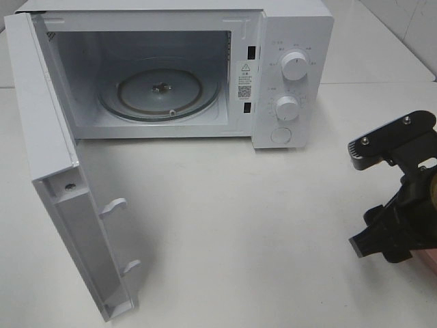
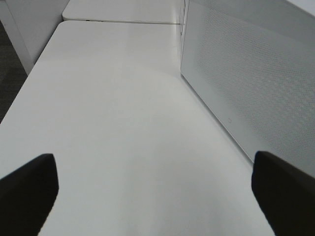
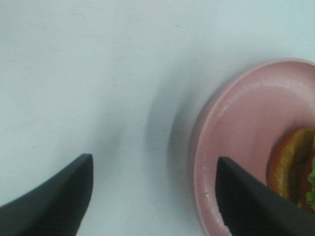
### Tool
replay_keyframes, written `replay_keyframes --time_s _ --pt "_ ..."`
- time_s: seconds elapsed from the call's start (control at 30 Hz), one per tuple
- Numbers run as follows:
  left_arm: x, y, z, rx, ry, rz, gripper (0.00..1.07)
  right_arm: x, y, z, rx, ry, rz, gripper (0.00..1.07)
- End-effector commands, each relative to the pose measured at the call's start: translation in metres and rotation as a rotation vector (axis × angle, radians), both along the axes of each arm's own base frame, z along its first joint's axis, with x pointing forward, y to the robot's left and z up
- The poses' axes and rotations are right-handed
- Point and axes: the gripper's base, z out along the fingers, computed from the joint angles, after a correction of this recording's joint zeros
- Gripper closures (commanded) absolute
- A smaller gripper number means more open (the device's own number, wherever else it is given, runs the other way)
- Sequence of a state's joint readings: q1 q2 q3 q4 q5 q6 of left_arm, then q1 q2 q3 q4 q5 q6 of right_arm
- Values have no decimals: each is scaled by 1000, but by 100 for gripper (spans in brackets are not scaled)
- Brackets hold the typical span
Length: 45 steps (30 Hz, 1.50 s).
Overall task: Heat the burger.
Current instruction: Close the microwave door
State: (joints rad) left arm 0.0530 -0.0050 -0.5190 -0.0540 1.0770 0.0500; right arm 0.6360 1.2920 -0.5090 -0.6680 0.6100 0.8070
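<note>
The burger (image 3: 291, 164) lies on a round pink plate (image 3: 231, 132) and only its brown bun edge and a bit of green lettuce show at the edge of the right wrist view. My right gripper (image 3: 153, 160) stands open above the white table, with one finger (image 3: 251, 201) over the plate's rim and the other (image 3: 59, 196) over bare table. In the exterior high view this gripper (image 1: 356, 198) is at the far right, hiding most of the plate (image 1: 425, 263). My left gripper (image 2: 153, 157) is open with nothing between its fingers.
The white microwave (image 1: 293, 75) stands at the back with its door (image 1: 75, 225) swung wide open to the left and a glass turntable (image 1: 160, 92) inside. In the left wrist view the door's perforated panel (image 2: 256, 73) rises close beside my left gripper.
</note>
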Motion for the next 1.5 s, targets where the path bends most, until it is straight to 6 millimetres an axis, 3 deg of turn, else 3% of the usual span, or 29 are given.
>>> replay_keyframes --time_s 0.03,0.2,0.27,0.3,0.37,0.63,1.13,1.3,1.5 --pt "-2 -1 0 -9 -23 -3 6 -10 4 21 113 3 91 25" --pt "-2 -1 0 -9 -23 -3 6 -16 8 37 184 2 146 26" --pt "-2 -1 0 -9 -23 -3 6 -21 11 60 253 -16 189 28" --pt "-2 -1 0 -9 -23 -3 6 -21 11 60 253 -16 189 28" --pt "-2 -1 0 -9 -23 -3 6 -31 11 87 333 -53 245 29" --pt "-2 -1 0 -9 -23 -3 6 -53 -2 119 416 -144 266 31" --pt "-2 -1 0 -9 -23 -3 6 -90 -31 133 428 -177 252 31" --pt "-2 -1 0 -9 -23 -3 6 -107 -55 141 427 -277 167 31" --pt "-2 -1 0 -9 -23 -3 6 -124 -69 137 416 -369 96 31"
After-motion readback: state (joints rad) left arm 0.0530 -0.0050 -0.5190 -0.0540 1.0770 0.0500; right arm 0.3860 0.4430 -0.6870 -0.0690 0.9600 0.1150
